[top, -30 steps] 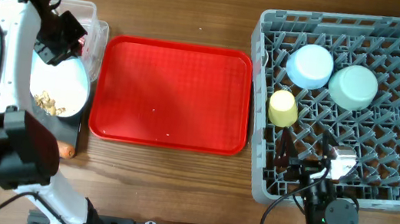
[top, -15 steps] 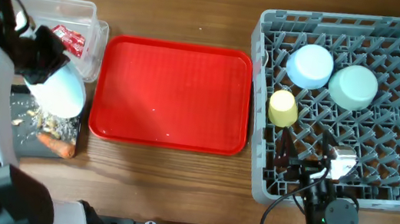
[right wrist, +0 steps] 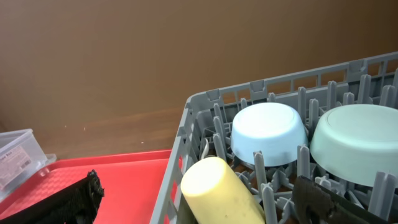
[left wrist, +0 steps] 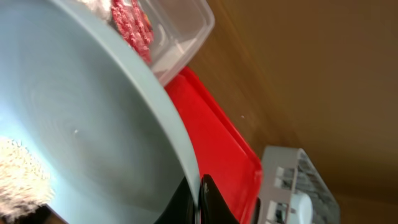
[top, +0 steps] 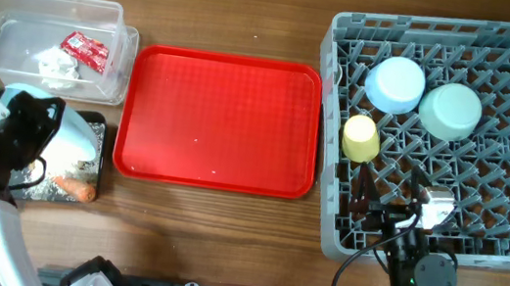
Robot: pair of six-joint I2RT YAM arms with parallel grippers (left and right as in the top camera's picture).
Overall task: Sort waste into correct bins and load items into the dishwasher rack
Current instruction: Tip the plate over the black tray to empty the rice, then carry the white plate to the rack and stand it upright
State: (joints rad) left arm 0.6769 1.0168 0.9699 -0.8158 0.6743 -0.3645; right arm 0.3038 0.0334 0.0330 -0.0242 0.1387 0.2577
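Note:
My left gripper [top: 33, 126] is shut on the rim of the pale blue-green plate [top: 74, 147] and holds it tilted over the black tray [top: 92, 122]. In the left wrist view the plate [left wrist: 74, 124] fills the left side and my fingers [left wrist: 214, 202] pinch its edge. A carrot piece [top: 72, 188] and crumbs [top: 41, 177] lie on the black tray. The clear tub [top: 17, 3] holds the red wrapper [top: 82, 49] and the white tissue [top: 56, 65]. The rack [top: 336, 124] holds two bowls [top: 396, 84] [top: 450, 110] and the yellow cup [top: 361, 137]. My right gripper [top: 391, 206] is open and empty over the rack's front.
The red serving tray [top: 221, 119] lies between the bins and the rack. In the right wrist view the yellow cup [right wrist: 217, 190] leans upside down just inside the rack wall [right wrist: 199, 109], with both bowls [right wrist: 268, 134] upside down behind it.
My left arm has swung down from over the clear tub to the front left with the plate. The crumbs have gone from the plate onto the black tray. The right arm is still.

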